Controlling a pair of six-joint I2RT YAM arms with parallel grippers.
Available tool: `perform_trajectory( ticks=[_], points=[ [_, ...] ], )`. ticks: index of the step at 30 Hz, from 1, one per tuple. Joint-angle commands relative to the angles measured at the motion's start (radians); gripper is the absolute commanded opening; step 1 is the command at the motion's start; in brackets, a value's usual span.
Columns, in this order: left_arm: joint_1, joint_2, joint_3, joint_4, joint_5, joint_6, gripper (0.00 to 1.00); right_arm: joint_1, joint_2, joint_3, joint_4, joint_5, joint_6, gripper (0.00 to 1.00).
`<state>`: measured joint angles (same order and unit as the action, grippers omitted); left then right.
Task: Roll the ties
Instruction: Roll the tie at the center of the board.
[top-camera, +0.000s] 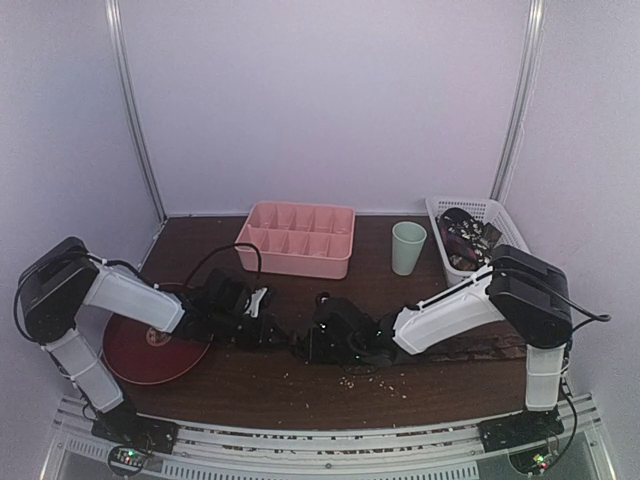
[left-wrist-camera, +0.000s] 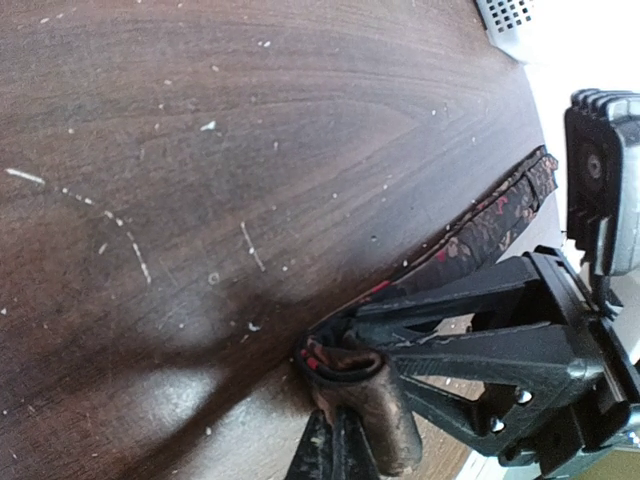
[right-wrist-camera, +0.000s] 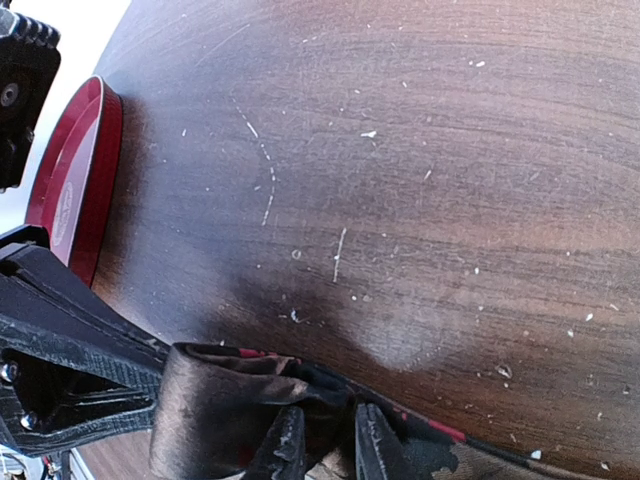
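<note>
A dark tie with a red pattern (left-wrist-camera: 480, 225) lies on the wooden table, and its near end is curled into a small loose coil (left-wrist-camera: 345, 365). My left gripper (left-wrist-camera: 335, 450) is shut on that coil from below. My right gripper (right-wrist-camera: 325, 445) is shut on a fold of the same tie (right-wrist-camera: 215, 400) right beside the coil, and the flat tail runs off to the lower right (right-wrist-camera: 480, 455). In the top view the two grippers, left (top-camera: 272, 332) and right (top-camera: 308, 345), meet tip to tip at the table's middle front and hide most of the tie there.
A red plate (top-camera: 150, 350) lies under the left arm and shows in the right wrist view (right-wrist-camera: 80, 170). A pink divided tray (top-camera: 297, 238) and a green cup (top-camera: 408, 247) stand at the back. A white basket (top-camera: 495, 215) with more ties is at the back right.
</note>
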<state>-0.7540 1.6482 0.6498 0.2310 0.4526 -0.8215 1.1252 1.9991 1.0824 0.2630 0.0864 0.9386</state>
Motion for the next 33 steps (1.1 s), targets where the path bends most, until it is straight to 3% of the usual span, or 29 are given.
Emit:
perform_trajectory(
  ticks=[1, 13, 33],
  points=[
    [-0.008, 0.013, -0.001, 0.066, 0.029, -0.015, 0.00, -0.012, -0.030, -0.035, 0.036, -0.026, 0.000, 0.21],
    [-0.050, 0.048, 0.042, 0.050, 0.008, -0.022, 0.00, -0.025, -0.062, -0.088, 0.082, -0.022, 0.003, 0.21],
    [-0.106, 0.093, 0.168, -0.115, -0.096, 0.056, 0.02, -0.026, -0.180, -0.183, -0.025, 0.108, 0.019, 0.23]
  ],
)
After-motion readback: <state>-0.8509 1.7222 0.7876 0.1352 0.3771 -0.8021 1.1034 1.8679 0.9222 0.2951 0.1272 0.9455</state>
